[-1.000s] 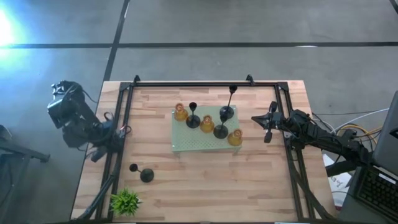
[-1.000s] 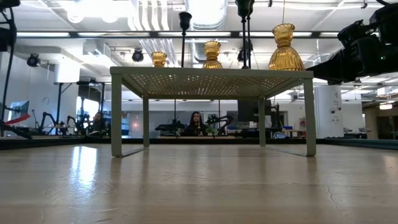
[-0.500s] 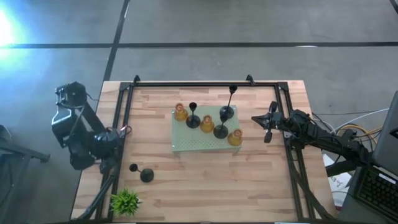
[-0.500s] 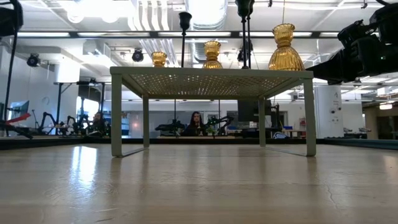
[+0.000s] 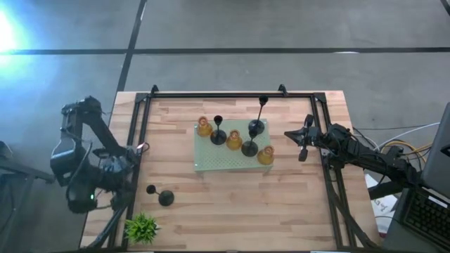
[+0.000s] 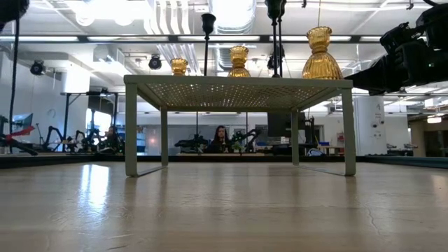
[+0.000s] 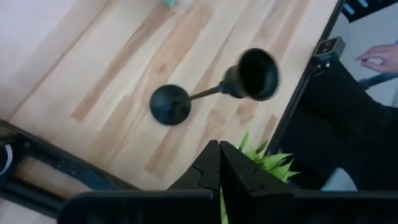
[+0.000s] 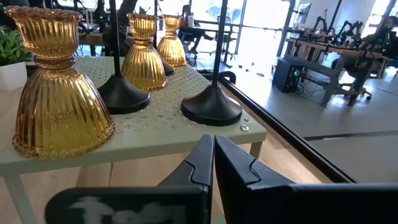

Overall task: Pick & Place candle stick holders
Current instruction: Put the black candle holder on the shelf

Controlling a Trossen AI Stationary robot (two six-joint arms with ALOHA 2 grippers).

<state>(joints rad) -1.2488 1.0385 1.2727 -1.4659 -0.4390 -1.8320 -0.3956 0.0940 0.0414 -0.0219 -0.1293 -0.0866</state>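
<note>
Three amber candle stick holders (image 5: 204,127) (image 5: 234,139) (image 5: 265,155) and three black ones (image 5: 218,133) (image 5: 249,145) (image 5: 257,124) stand upright on the pale green perforated mat (image 5: 211,163), a low stand on legs. A fourth black holder (image 5: 160,195) stands upright on the table at the near left; it also shows in the left wrist view (image 7: 211,90). My left gripper (image 7: 219,152) is shut and empty, high above the table's left edge, looking down on that holder. My right gripper (image 5: 294,135) is shut and empty, level, just right of the mat.
A small green leafy plant (image 5: 140,228) stands at the near left corner, close to the black holder on the table. Black frame rails (image 5: 140,126) run along the table's left, far and right sides. A person's hand (image 7: 378,59) shows beyond the table's edge.
My left arm has unfolded and swung its wrist toward the table's near edge, along the left rail. The right arm and all holders have kept still.
</note>
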